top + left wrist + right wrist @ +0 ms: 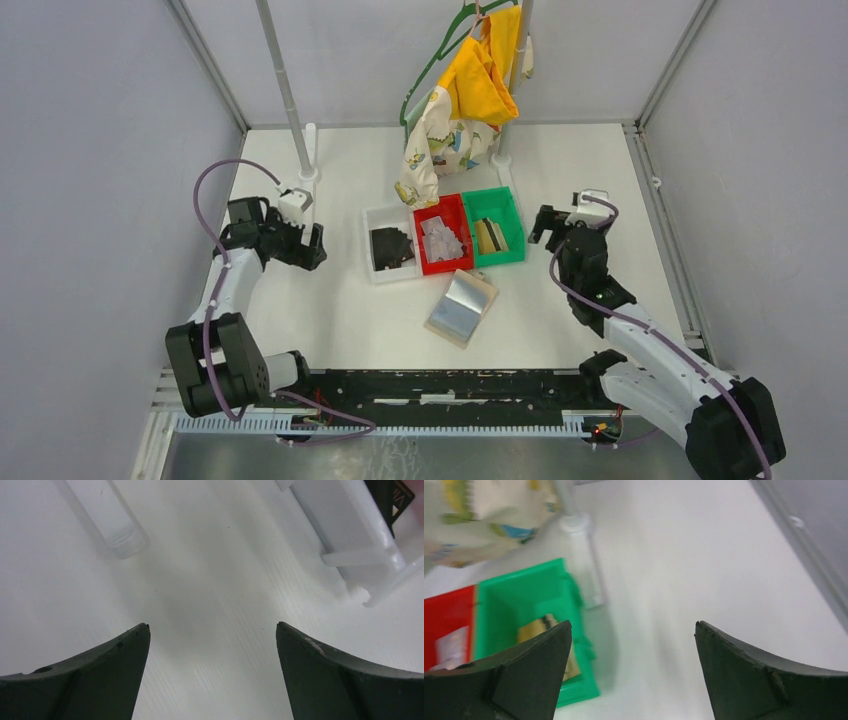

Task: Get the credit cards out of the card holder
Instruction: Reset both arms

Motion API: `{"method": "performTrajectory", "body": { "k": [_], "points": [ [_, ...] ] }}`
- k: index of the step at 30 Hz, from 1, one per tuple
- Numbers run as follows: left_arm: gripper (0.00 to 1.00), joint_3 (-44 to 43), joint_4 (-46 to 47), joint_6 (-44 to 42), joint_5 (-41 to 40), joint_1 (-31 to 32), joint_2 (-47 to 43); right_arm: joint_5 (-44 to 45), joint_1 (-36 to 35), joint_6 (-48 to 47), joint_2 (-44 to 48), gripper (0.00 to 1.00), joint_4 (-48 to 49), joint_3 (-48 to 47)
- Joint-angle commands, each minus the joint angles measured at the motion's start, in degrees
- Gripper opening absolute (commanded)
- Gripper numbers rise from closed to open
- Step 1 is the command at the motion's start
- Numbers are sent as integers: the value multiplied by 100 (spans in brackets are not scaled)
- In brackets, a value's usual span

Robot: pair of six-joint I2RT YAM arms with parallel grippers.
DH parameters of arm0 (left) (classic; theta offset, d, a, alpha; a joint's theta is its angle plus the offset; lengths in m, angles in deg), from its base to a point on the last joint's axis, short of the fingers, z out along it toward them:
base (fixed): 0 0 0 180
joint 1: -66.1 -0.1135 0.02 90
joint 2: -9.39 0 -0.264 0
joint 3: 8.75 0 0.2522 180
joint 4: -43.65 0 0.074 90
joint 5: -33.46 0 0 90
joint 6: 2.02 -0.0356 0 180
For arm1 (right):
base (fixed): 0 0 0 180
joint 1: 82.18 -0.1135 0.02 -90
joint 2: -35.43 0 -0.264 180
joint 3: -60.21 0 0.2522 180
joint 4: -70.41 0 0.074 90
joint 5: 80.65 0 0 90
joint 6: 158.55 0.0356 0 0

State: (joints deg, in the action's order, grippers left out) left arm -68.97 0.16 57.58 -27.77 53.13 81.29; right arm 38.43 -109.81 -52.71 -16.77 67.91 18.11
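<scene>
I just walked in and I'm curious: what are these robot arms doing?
Neither arm is holding anything. The left gripper and the right gripper both hang open above the table, on either side of the white bin, red bin and green bin. These hold black cards, pale cards and gold-looking cards, in that order. The card holder lies open in front of them. Whether any cards remain inside it isn't visible.
</scene>
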Motion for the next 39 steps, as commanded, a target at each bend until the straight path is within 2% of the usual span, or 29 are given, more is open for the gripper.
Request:
{"method": "performTrajectory", "body": {
  "k": [1,4,7,12,15,22,28,30,33,37,39],
  "points": [
    [100,618,2198,782,-31,-171,134,1453,336,-366,293,98,1483,1016],
    [100,1055,3363,1230,9,-322,284,2373,500,-687,193,98,1997,1472],
    [100,1202,4070,1936,53,-542,428,2459,964,-565,-121,98,2049,1623],
    [100,1519,5017,2712,168,-777,408,2216,1460,-846,-412,98,2874,2138],
    [100,2011,6010,3228,214,-839,335,2231,1554,-1121,-721,98,3249,2368],
    [100,2918,8067,3754,-223,-850,737,1677,1651,-1837,-1347,98,4786,2793],
    [100,3478,9856,4533,-593,-837,1111,1269,1668,-2190,-1904,98,6368,3361],
    [100,3510,10061,4437,-720,-794,1238,1144,1672,-2283,-2063,98,6904,3540],
    [100,3893,11200,4231,-750,-555,1488,783,1670,-2395,-2061,98,6923,3565],
    [100,4278,11606,3192,-1901,606,1539,287,1673,-2613,-2159,98,7222,3673],
    [100,4235,11882,3075,-2188,850,1857,25,1671,-2678,-2405,98,7478,3736]
  ]
}}
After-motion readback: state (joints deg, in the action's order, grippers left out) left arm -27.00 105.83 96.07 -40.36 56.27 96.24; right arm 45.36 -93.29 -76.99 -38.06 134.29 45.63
